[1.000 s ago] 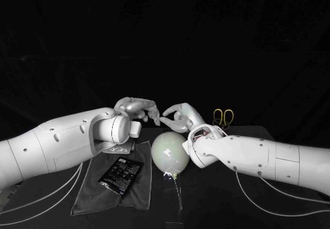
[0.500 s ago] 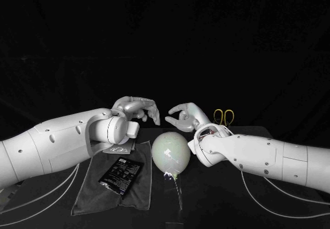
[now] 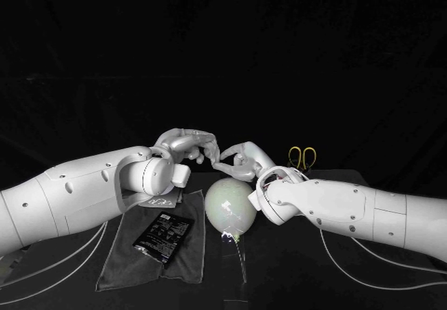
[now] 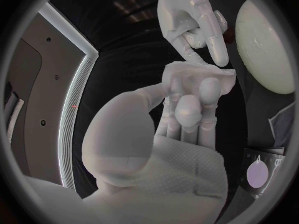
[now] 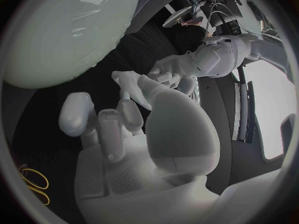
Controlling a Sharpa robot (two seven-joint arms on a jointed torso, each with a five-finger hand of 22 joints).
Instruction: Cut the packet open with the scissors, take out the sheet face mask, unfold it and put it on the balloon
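Mask [image 4: 198,75] in left hand [image 4: 187,119], packet [image 3: 163,236] print unreadable

Balloon [image 3: 231,208] blocks the middle — cloth [image 3: 189,266] with packet [image 3: 163,236] flanks it, scissors [image 3: 301,157] behind.

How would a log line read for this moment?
left hand holds sheet mask near balloon; right hand touches it; packet on cloth; scissors untouched

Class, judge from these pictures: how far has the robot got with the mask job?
Done: the scissors lie at the back, the packet lies on the cloth, and the mask is out. In hand: the left robot hand holds the mask, folded small, near the balloon, with fingers of the right robot hand at its edge. Left: unfolding it and laying it on the bare balloon.
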